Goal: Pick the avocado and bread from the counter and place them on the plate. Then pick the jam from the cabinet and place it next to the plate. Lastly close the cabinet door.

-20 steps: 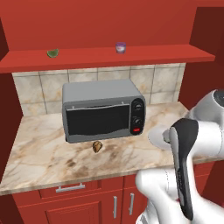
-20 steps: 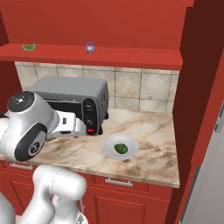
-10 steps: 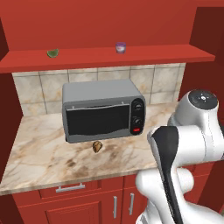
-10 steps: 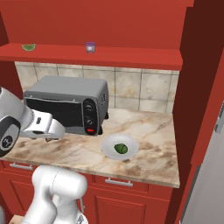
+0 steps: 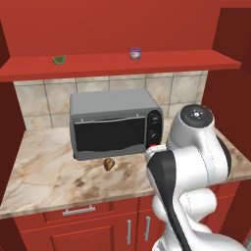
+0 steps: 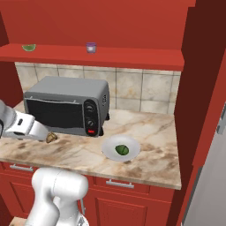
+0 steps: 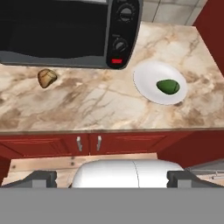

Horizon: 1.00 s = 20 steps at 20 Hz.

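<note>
While the avocado [image 7: 168, 86] already lies on the plate [image 7: 146, 83], the risks read:
Bread [image 7: 47, 78]: on worktop [image 7: 96, 107], just before toaster oven [image 7: 65, 35]; reach may clip its door
Fingers [image 7: 112, 179]: wide apart, empty; lumpy bread may slip
Jam [image 5: 135, 53]: on cabinet shelf [image 5: 162, 62]; may topple

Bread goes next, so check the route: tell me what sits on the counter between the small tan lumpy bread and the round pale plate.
Nothing visible does. The tan lumpy bread lies before the grey toaster oven; bare veined marble counter runs to the pale round plate, which holds the dark green avocado.
</note>
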Motion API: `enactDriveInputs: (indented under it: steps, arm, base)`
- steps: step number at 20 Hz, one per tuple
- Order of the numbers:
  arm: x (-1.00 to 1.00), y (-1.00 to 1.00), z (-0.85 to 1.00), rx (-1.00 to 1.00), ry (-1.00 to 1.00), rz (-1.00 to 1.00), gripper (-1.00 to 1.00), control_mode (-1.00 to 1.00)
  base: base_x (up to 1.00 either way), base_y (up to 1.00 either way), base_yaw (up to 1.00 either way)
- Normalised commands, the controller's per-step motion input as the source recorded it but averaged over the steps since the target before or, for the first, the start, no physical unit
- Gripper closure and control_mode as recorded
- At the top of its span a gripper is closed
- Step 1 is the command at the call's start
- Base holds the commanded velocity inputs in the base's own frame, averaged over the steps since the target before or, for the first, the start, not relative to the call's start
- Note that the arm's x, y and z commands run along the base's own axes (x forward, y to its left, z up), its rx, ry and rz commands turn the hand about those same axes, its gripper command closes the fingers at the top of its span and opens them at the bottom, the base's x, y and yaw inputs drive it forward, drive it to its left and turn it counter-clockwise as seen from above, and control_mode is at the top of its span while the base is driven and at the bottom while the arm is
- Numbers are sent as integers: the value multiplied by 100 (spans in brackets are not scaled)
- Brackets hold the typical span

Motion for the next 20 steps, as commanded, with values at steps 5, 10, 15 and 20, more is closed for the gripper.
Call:
enactDriveInputs:
  steps: [5,10,15,20]
  arm:
    - [0,35,-10,2,4,0,-100,-100]
    - [0,39,-14,1,8,0,-100,-100]
    - [0,40,-13,0,8,0,-100,-100]
    - [9,33,-13,0,5,0,-100,-100]
  base:
    - [0,0,0]
    - [0,0,0]
    - [0,0,0]
    - [0,0,0]
